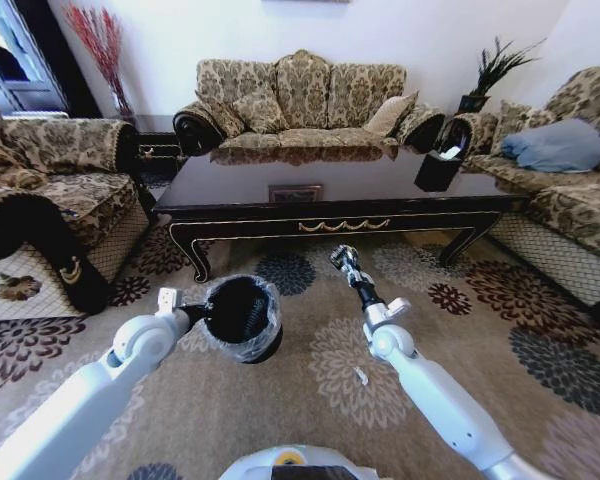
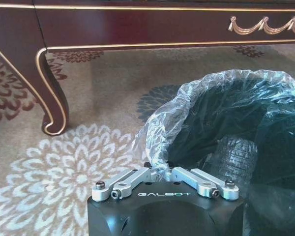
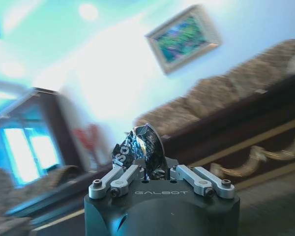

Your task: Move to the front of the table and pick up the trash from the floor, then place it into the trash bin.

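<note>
Pincers both clenched: left pincer (image 2: 165, 169) grips trash bin (image 2: 226, 123) rim, right pincer (image 3: 148, 169) pinches crumpled trash (image 3: 140, 147).

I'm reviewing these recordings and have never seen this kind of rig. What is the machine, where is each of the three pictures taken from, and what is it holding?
This is a wheeled robot with two arms. The wide picture comes from its head camera, looking down at the floor before the table. The other two come from cameras on each wrist. The left gripper is shut on the plastic-lined rim of the trash bin, holding it up off the carpet. The right gripper is raised and shut on a crumpled, shiny piece of trash. A small white scrap lies on the carpet under the right arm.
</note>
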You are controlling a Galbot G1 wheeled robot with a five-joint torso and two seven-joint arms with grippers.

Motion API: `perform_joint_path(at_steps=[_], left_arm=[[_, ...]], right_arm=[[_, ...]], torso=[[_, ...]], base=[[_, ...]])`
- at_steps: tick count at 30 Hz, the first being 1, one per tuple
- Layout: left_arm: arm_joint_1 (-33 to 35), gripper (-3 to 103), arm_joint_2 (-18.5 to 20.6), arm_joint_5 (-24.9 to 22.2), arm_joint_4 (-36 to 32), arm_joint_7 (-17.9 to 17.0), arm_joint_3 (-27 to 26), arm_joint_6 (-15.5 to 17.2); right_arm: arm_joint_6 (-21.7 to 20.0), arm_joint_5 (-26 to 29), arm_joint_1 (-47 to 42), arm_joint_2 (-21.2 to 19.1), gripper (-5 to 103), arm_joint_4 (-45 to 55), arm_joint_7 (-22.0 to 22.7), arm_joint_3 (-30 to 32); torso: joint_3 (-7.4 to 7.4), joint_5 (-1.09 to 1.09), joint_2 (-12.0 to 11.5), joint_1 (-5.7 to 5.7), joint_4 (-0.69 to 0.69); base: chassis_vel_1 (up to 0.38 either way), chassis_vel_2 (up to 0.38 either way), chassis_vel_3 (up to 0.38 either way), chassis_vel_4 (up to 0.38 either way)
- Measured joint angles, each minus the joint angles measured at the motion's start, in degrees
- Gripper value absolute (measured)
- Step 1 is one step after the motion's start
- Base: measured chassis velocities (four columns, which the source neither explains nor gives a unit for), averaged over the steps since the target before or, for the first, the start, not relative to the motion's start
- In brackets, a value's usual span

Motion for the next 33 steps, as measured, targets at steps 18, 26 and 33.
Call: perform_joint_path(at_steps=[18, 26, 33], left_arm=[[-16.1, 2, -9.3, -1.7, 13.2, -0.5, 12.7, 0.0], [-21.6, 2, -12.1, -2.6, 18.0, -0.8, 15.6, 0.0], [-22.3, 2, -12.8, -3.1, 18.3, -1.0, 16.1, 0.0]], right_arm=[[6.1, -3.9, 12.1, -2.6, 18, -1.6, -10.3, -13.8], [6.8, -6.5, 11.2, -2.8, 18, -2.7, -11.5, -15.4], [7.1, -8.6, 7.5, -3.3, 18, -3.0, -12.5, -15.0]], torso=[[0.0, 0.0, 0.0, 0.0, 0.01], [0.0, 0.01, 0.0, 0.0, -0.01], [0.0, 0.0, 0.0, 0.0, 0.0]], base=[[0.0, 0.0, 0.0, 0.0], [0.0, 0.0, 0.0, 0.0], [0.0, 0.0, 0.0, 0.0]])
